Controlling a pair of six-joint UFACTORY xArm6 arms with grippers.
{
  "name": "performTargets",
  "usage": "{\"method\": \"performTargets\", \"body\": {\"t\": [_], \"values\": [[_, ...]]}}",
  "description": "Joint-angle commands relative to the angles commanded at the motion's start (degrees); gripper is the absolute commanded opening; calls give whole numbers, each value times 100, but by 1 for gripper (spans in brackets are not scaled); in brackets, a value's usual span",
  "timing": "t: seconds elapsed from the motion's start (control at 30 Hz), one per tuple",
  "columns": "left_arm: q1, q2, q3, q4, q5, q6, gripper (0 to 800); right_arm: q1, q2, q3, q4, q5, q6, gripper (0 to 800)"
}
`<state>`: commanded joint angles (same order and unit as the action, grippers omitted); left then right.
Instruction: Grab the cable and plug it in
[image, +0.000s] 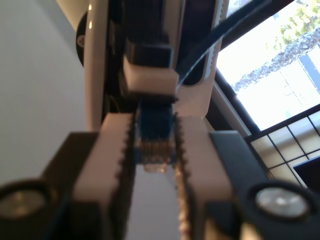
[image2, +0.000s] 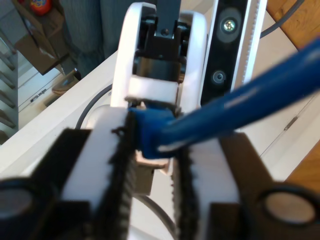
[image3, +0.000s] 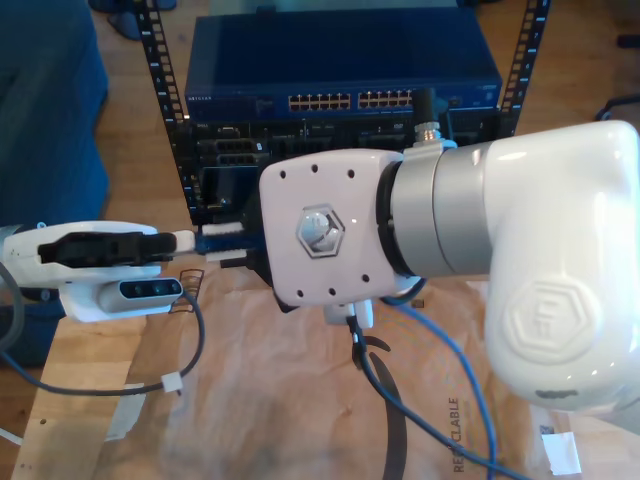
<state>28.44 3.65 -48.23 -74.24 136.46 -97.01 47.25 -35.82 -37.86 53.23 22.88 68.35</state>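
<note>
Both grippers are on the same end of the cable (image2: 240, 100). My first gripper (image: 155, 132) has its fingers (image: 112, 150) clenched on the blue plug (image: 154, 145), with the gold contacts showing between the toothed pads. My second gripper (image2: 152, 131) has its fingers (image2: 100, 160) grasping the blue boot just behind that plug, and the cable leaves the grip slanting up past the camera. In the exterior view the two arms meet tip to tip in front of the network switch (image3: 340, 60), below its port row, and the plug is not in a port. From there the cable (image3: 465, 370) drops away from the switch across the brown paper (image3: 260, 400) on the counter. A black cable (image3: 120, 385) loops over the same paper, farther from the switch.
</note>
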Motion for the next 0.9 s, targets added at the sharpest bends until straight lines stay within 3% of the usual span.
{"method": "performTargets", "body": {"t": [0.03,0.13,0.23,0.27,0.6,0.73,0.9], "values": [[0,0,-9,0,0,18,500,0,9,9,0,0,26,29],[9,0,-44,0,9,-9,553,0,9,9,0,0,26,23],[9,0,-79,0,-26,-18,683,-26,9,9,-9,0,26,12],[9,-9,-97,0,-44,-18,780,-44,9,9,-9,0,26,9],[580,-211,-501,202,-624,26,797,-378,70,35,-316,-1143,-18,7],[879,-273,-888,1222,-668,299,797,-844,-53,299,-677,-1468,-18,11],[1187,-730,-993,2725,-993,941,797,-1591,-378,835,-1380,-2171,-18,40]]}}
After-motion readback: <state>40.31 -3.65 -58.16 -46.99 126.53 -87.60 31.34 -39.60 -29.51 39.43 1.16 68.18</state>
